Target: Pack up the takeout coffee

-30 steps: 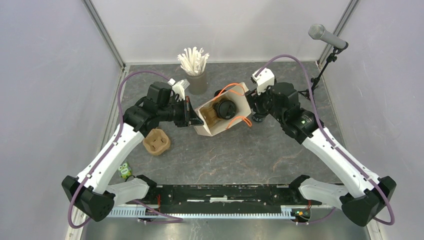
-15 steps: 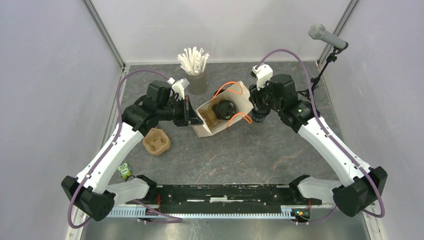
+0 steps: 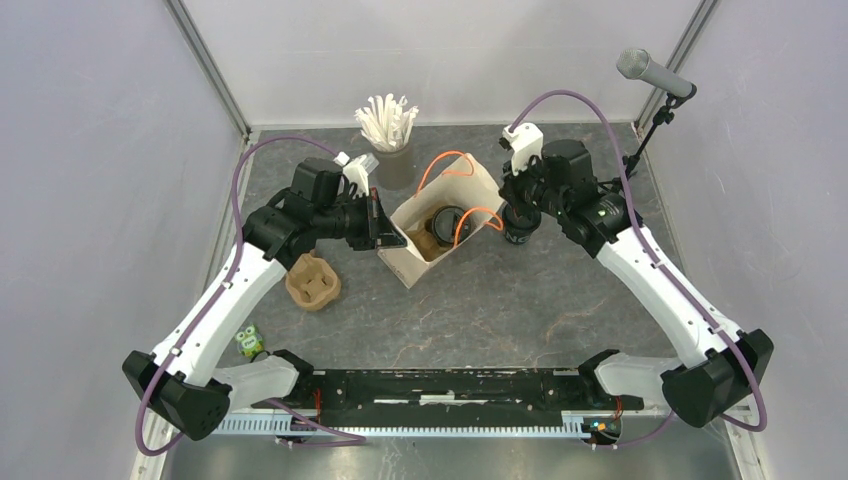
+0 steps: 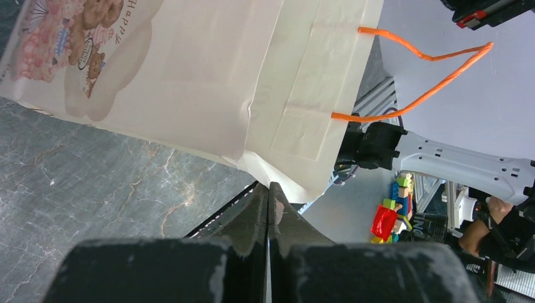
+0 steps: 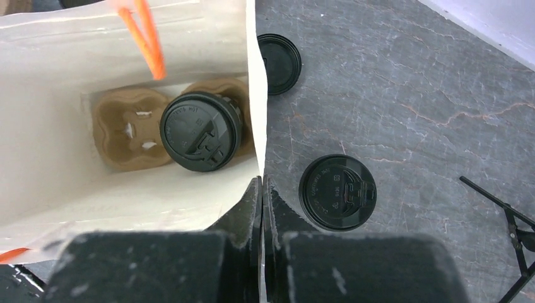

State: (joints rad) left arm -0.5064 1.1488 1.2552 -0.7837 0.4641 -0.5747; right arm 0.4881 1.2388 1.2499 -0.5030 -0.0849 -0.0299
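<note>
Newly shut right hand [image 5: 262,189] pinches bag [image 5: 57,69] rim, left hand [image 4: 269,196] seemingly likewise; wrist view reveals cup [image 5: 200,131] in carrier [image 5: 123,129].

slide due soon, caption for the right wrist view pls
Right hand grips the paper bag; one lidded cup sits in the pulp carrier inside, another lidded cup stands outside.

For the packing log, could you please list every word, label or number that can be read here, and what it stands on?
"Happy": printed beside the cartoon bear on the paper bag, left wrist view; any further wording is cut off.
Raised lettering on the lids of the cup in the bag and the cup beside the bag: too small to read.
Tag on the small green toy: blurred.
</note>
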